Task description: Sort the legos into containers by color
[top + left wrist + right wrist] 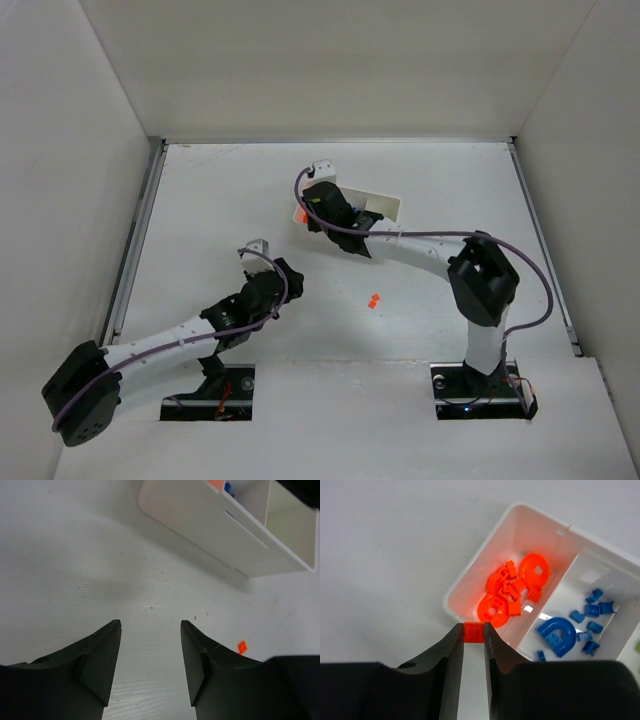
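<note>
The white tray (pixel 470 577) lies at the back middle of the table (pixel 385 205). Its end compartment holds several orange-red legos (pixel 512 587); the middle one holds several blue legos (pixel 580 622). My right gripper (pixel 474 628) is shut on a small orange-red lego cube (pixel 473 632) and holds it at the near wall of the orange compartment; in the top view it is over the tray's left end (pixel 318 205). My left gripper (pixel 150 630) is open and empty above bare table, left of the tray (pixel 200 520). Orange-red legos (pixel 374 299) lie loose on the table; one shows in the left wrist view (pixel 242 647).
White walls enclose the table on the left, back and right. A metal rail (pixel 135 240) runs along the left edge. The right arm's elbow (pixel 482 275) rises over the right middle of the table.
</note>
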Controlling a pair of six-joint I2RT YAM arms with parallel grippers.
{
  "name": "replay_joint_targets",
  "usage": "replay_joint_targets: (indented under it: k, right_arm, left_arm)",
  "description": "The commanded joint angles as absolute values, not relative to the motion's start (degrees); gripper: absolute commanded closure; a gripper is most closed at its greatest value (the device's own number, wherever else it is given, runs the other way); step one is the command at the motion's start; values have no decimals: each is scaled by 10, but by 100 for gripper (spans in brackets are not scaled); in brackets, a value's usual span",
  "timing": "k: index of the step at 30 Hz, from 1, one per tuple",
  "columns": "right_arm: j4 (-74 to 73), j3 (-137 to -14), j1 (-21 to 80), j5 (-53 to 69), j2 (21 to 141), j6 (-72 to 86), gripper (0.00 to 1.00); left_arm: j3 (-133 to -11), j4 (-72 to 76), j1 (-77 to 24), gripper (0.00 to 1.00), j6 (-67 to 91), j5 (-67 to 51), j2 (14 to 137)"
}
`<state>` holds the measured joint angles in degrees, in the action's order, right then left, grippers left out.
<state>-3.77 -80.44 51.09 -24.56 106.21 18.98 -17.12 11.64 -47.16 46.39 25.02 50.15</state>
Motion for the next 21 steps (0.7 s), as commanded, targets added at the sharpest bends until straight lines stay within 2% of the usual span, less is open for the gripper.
replay_joint_targets:
  k: [1,5,11,15,21]
  right_arm:
    - [-14,-857,489,-230,1100,174,73]
    - [-14,-889,479,-232,1129,175,68]
    - [-15,-903,471,-236,1131,181,52]
    - [-10,-858,468,-247,1082,188,53]
    - [41,-671,454,-267,910,214,59]
  left_arm:
    - [-177,151,-541,51,461,317,536]
    - [-206,173,-602,50,447,337,609]
    - [-264,208,-686,50,410,336,717]
    - [-294,228,-730,49,383,334,772]
    - [-332,292,-755,48,324,286,860]
